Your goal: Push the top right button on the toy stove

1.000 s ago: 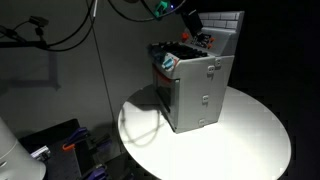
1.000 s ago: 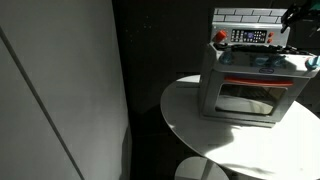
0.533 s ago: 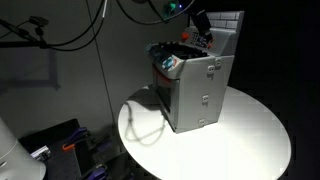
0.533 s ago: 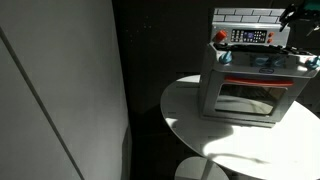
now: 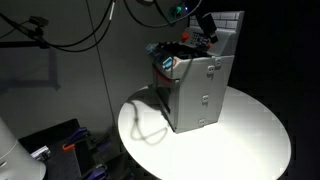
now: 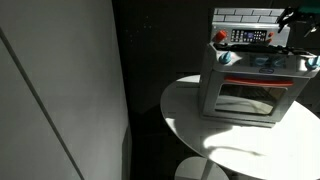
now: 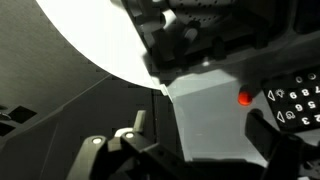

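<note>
The grey toy stove [image 5: 200, 85] stands on a round white table [image 5: 250, 135]; it also shows in the exterior view from the front [image 6: 250, 85]. Its white brick back panel carries a control panel [image 6: 250, 37] with a red button [image 6: 221, 37] at one end. My gripper [image 5: 206, 26] hovers above the burners, close to the back panel, and shows at the frame's edge [image 6: 296, 18]. In the wrist view my gripper [image 7: 205, 128] is open, its jaws either side of the panel face [image 7: 205, 110], with the red button [image 7: 244, 98] and a keypad [image 7: 295, 100] just ahead.
Cables [image 5: 70, 30] hang from my arm above the table. A black stand with my base on it is beside it. A tall pale wall panel [image 6: 60, 90] stands beside the table, and the table's round foot shows below its edge.
My gripper has shifted a little across the stove top toward the brick back panel. The stove has not moved.
</note>
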`<state>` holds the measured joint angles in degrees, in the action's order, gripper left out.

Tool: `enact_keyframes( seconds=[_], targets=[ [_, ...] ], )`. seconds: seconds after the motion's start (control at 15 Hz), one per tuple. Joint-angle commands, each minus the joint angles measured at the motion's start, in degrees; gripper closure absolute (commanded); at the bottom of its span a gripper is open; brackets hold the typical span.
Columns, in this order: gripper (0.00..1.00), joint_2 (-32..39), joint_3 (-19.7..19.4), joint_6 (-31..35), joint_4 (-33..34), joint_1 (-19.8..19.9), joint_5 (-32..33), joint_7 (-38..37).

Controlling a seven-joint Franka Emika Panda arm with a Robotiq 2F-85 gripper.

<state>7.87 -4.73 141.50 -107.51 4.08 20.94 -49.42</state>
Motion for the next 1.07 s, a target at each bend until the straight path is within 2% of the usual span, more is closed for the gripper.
enact_keyframes(
  seconds=[0.0, 1.0],
  targets=[
    [0.0, 2.0, -1.14, -2.31, 3.45, -1.49, -0.52, -0.83],
    [0.0, 6.17, -2.67, -3.0, 7.76, -2.99, -0.96, -0.84]
  ],
)
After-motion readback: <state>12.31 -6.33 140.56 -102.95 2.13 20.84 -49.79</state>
